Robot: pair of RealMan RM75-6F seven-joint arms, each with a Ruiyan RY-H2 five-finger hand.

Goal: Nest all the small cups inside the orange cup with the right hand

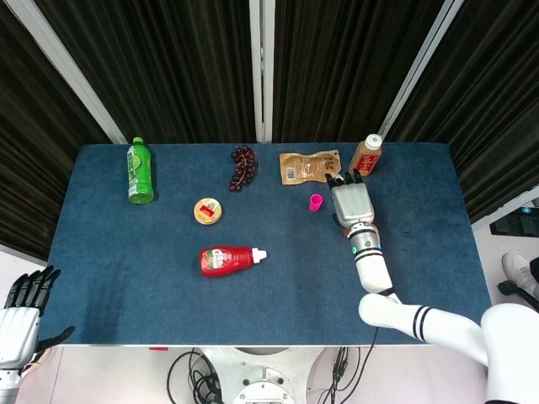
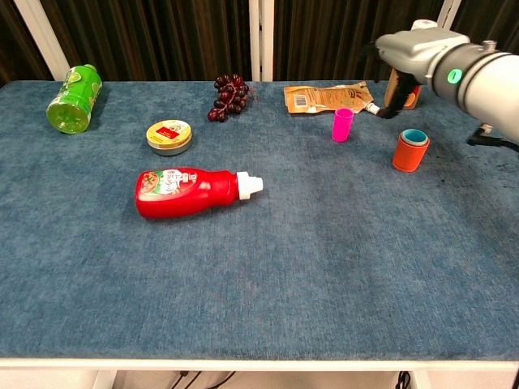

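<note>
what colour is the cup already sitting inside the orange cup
Blue; its rim shows inside the orange cup, clearest in the chest view.

No legible text on any label, bottle, tin or pouch

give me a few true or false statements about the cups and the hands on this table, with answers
1. The blue cup sits inside the orange cup. True.
2. The pink cup is nested in the orange cup. False: it stands alone on the table.
3. The right hand holds the pink cup. False: it hovers near it, holding nothing.
4. The red ketchup bottle lies on its side. True.
5. The left hand rests on the grapes. False: it is off the table's near left corner.
</note>
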